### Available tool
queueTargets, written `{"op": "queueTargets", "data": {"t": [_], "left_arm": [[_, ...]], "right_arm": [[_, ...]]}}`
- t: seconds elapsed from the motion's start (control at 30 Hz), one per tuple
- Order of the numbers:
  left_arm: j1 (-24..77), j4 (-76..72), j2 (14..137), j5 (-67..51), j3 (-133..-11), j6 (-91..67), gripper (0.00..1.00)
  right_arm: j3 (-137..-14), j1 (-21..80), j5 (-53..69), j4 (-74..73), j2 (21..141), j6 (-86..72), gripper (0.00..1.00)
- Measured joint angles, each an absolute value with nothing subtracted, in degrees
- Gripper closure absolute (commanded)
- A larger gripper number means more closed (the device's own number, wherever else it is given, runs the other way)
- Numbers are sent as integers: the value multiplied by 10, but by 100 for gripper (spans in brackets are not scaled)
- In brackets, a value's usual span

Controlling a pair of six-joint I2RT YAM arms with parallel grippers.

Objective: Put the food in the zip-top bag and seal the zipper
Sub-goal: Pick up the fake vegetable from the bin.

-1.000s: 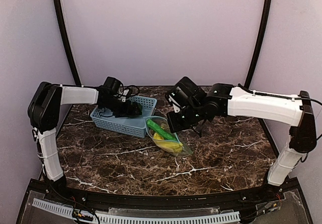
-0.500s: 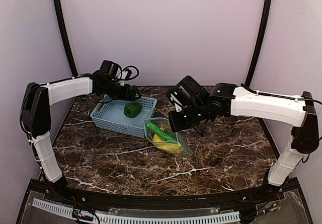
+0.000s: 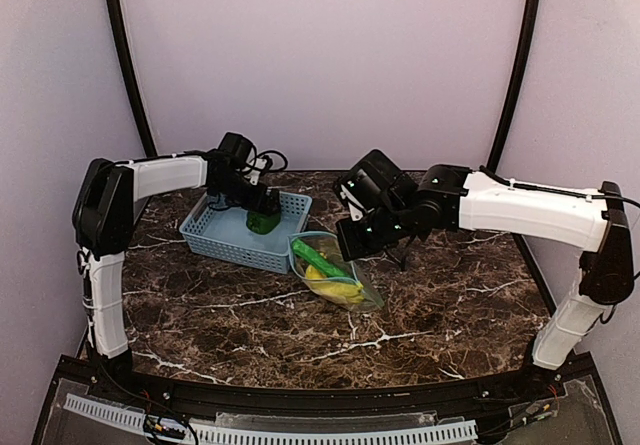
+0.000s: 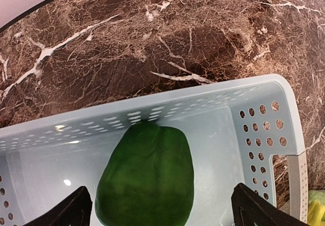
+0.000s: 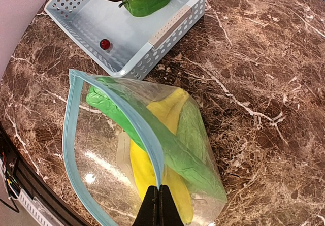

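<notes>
The clear crinkly zip-top bag (image 5: 96,155) lay on the marble counter (image 5: 264,134), holding a yellow banana (image 5: 142,170) and green cucumbers (image 5: 188,152). The right fingers (image 5: 159,206) pinched its blue zipper (image 5: 138,130). Beyond, the left fingers (image 3: 257,205) gaped wide astride the bell pepper (image 4: 147,180) in the basket (image 4: 264,129).

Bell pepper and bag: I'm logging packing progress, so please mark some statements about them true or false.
1. The bell pepper lies in the blue basket. True.
2. The banana lies in the basket too. False: it is inside the zip-top bag.
3. The left gripper is clamped on the pepper. False: its jaws stand open, one on each side of it.
4. The right gripper is shut on the bag's zipper edge. True.
5. The bag is sealed. False: its mouth gapes open.
</notes>
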State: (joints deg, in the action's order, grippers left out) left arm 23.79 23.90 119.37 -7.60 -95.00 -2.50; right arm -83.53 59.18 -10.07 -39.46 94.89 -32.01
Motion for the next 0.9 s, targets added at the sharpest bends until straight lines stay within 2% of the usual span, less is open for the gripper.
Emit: {"op": "queueTargets", "data": {"t": [0.37,0.77,0.9], "left_arm": [[238,257,1222,-68,-956,2,4],[238,267,1230,-47,-956,34,35],[238,267,1230,-48,-956,41,39]], "right_arm": [[-835,591,-99,-394,949,-320,100],[-835,588,-94,-394,949,-320,100],[-835,588,-90,-394,949,-320,100]]}}
